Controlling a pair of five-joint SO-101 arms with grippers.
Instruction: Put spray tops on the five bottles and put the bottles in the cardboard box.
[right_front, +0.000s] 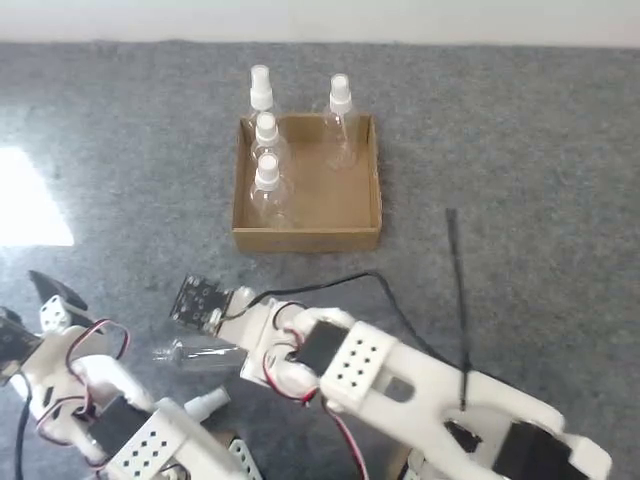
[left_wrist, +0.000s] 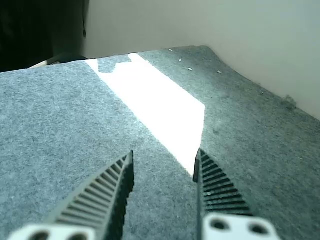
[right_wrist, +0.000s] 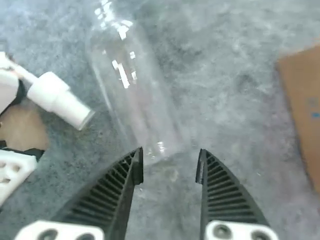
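Observation:
The cardboard box stands at the back middle of the grey carpet. Several clear bottles with white spray tops stand upright in it, along its left side and back. One clear uncapped bottle lies on its side in front of the box. A loose white spray top lies just beside it. My right gripper is open, its fingertips just short of the lying bottle's end. My left gripper is open and holds nothing, at the near left over bare carpet.
A bright sunlit patch lies on the carpet at the left. A black cable runs along the right arm. A corner of the box shows in the right wrist view. The wall edge borders the carpet at the back.

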